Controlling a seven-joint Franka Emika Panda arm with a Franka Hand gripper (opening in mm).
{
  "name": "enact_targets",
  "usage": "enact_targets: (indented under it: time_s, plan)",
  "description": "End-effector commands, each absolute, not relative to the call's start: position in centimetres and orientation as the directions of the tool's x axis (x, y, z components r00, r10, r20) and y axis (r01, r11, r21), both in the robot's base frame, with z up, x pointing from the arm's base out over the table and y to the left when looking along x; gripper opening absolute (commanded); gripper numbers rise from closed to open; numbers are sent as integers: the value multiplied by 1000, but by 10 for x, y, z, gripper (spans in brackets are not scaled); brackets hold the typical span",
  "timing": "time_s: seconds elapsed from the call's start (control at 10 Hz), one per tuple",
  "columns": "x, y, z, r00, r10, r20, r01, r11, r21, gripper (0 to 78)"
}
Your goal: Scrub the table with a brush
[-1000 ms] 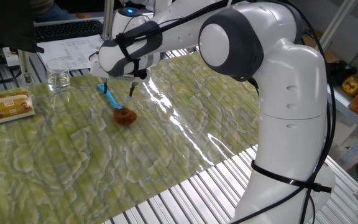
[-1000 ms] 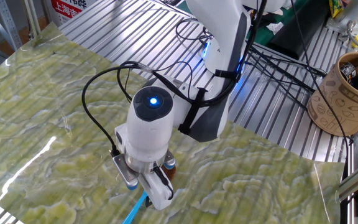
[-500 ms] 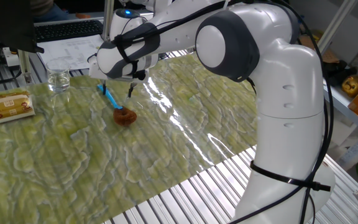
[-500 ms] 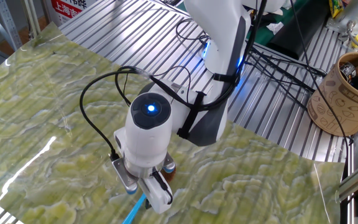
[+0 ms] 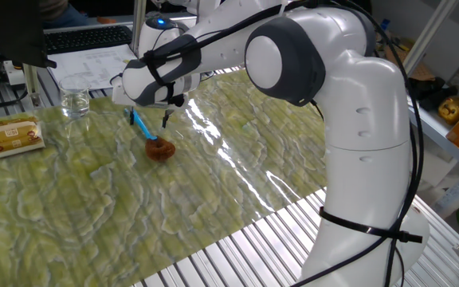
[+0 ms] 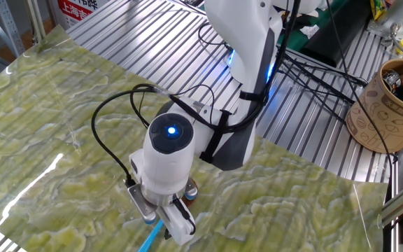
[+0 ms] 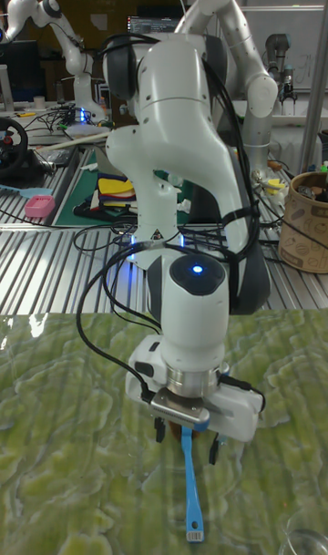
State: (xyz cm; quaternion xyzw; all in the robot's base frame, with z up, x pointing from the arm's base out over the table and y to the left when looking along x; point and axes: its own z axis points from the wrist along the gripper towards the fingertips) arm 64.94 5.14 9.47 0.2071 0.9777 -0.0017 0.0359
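The brush lies on the yellow-green sheet (image 5: 94, 199) of the table (image 5: 253, 239), its blue handle (image 5: 139, 124) pointing toward the back left and its reddish-brown bristle head (image 5: 160, 149) toward the front. My gripper (image 5: 147, 119) hangs open just over the handle, one finger on each side of it, not closed on it. In the tall fixed view the handle (image 7: 189, 482) sticks out toward the camera from under the gripper (image 7: 186, 438). In the other fixed view the gripper (image 6: 165, 225) hides most of the brush; only the handle (image 6: 152, 239) and part of the head (image 6: 190, 190) show.
A tan box (image 5: 10, 134) and a clear glass (image 5: 76, 102) stand at the sheet's back left. Papers and a keyboard (image 5: 86, 36) lie behind them. A brown cup of tools (image 6: 387, 105) and cables (image 6: 313, 63) sit on the metal slats near the arm's base.
The gripper has shifted slightly left and lower, closer around the brush handle. The brush has not moved.
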Motion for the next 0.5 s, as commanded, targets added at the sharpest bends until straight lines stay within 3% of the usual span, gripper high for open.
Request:
enact_targets:
  time_s: [0.1, 0.5]
  plan:
    - [666, 59, 63, -921, 374, -105, 374, 927, 24, 775]
    - [675, 58, 63, -927, 360, -99, 360, 933, 23, 775]
